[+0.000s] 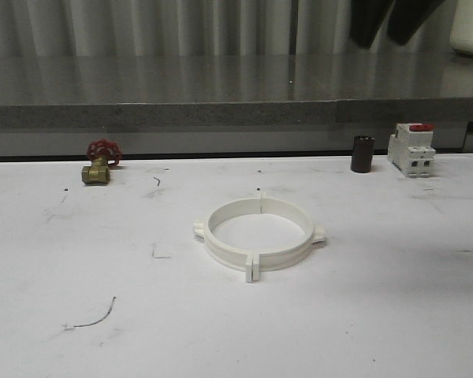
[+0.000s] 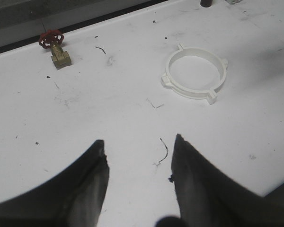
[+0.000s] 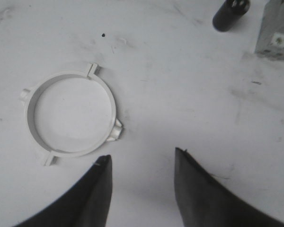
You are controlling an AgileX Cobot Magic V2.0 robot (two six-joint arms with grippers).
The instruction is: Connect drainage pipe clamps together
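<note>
clamps (image 1: pixel 258 233): two white half-rings lying flat, mid-table, end tabs meeting at 12 and 6 o'clock in front view, so they read as one closed ring. Seam line runs near-far; side lugs at 9 and 3.
join: looks mated. Can't tell if tabs are clipped or just touching; near tab pair at 6 shows a thin split.
left gripper (image 2: pixel 139 163): released, jaws wide, nothing btwn them, hovering over bare table. In the left wrist view the ring (image 2: pixel 194 74) sits at abt 1 o'clock from it, well apart.
right gripper (image 3: pixel 142 177): also released, empty. In the right wrist view the ring (image 3: pixel 71 113) lies at abt 10-11 o'clock, near, one lug just off the left fingertip (image 3: pixel 104 163).
nearer arm: right, by my read; ring looms bigger and closer to its jaws than to the left's.
key relation: each arm faces its own half, left half at 9, right half at 3, so any final squeeze would act across the seam, 9 to 3.
stage: prob done or at last check, arms backed off.
risk: a nudge on one half could reopen the seam if unclipped.
bystanders: brass valve (image 1: pixel 99 164) far left, black cylinder (image 1: pixel 363 153) and breaker (image 1: pixel 411 148) far right, all well apart from ring.
</note>
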